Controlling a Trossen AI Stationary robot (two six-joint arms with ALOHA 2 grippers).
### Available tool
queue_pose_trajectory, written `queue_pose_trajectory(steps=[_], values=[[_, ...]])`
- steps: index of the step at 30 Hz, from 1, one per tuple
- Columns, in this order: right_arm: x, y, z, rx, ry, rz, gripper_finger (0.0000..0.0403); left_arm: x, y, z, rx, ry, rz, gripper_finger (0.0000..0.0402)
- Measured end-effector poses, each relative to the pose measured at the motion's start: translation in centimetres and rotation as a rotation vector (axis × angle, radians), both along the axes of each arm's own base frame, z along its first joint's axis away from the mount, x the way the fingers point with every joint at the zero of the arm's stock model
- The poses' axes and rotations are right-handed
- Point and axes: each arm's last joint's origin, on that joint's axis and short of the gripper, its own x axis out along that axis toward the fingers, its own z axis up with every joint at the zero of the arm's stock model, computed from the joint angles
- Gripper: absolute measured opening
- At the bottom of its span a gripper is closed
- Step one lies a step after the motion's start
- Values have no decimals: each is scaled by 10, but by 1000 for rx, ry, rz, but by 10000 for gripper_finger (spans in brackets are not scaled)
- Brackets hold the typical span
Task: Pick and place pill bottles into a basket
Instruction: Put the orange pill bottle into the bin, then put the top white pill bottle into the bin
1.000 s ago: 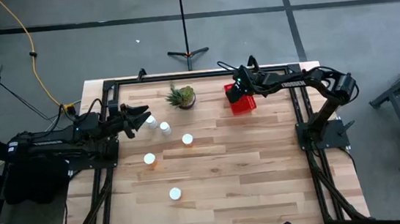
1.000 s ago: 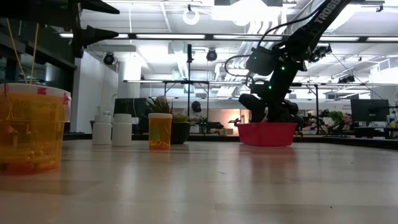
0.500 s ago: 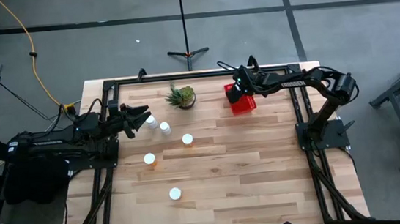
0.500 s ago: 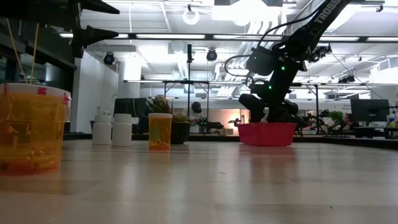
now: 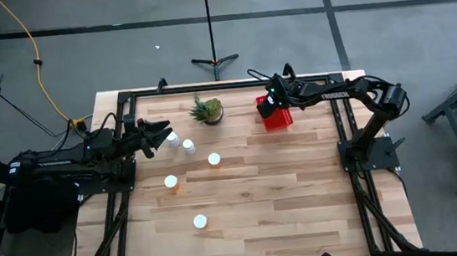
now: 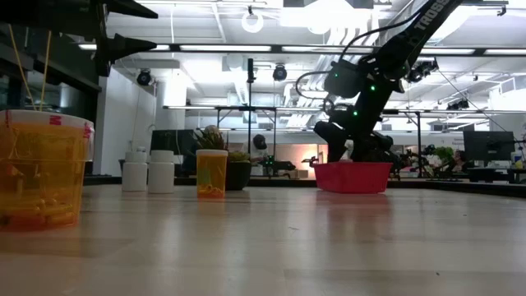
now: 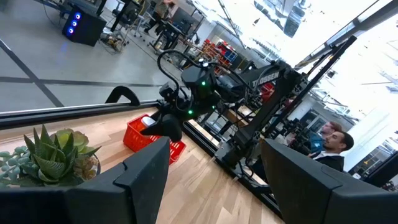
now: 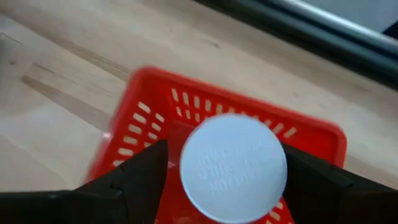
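Five pill bottles (image 5: 200, 221) stand on the table (image 5: 303, 205), all well left of the basket (image 5: 277, 121). Over the basket, the right gripper (image 8: 227, 177) is letting go of a sixth, white-capped bottle (image 8: 233, 168). The left gripper (image 5: 160, 135) hangs spread, empty, near the leftmost bottles.

**A workshop under bright ceiling lights**

The light wooden counter (image 5: 252, 201) stands on a grey concrete floor (image 5: 120, 54) crossed by a yellow cable (image 5: 31, 46). A black tripod stand (image 5: 213, 60) sits behind; strip lights (image 6: 246, 49) line the ceiling.
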Motion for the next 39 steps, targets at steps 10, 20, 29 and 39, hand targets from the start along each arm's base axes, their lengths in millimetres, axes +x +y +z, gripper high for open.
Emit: queue_pose_trajectory(steps=[10,20,29,39], values=[[10,-8,27,-37,66,66,273,0,0,0,0,0,0,289],[24,-12,55,3,-33,136,273,0,0,0,1,1,-11,289],[37,10,78,20,-140,281,272,0,-1,0,2,5,-36,289],[45,65,122,-127,-249,506,271,0,-1,-1,5,9,-33,289]])
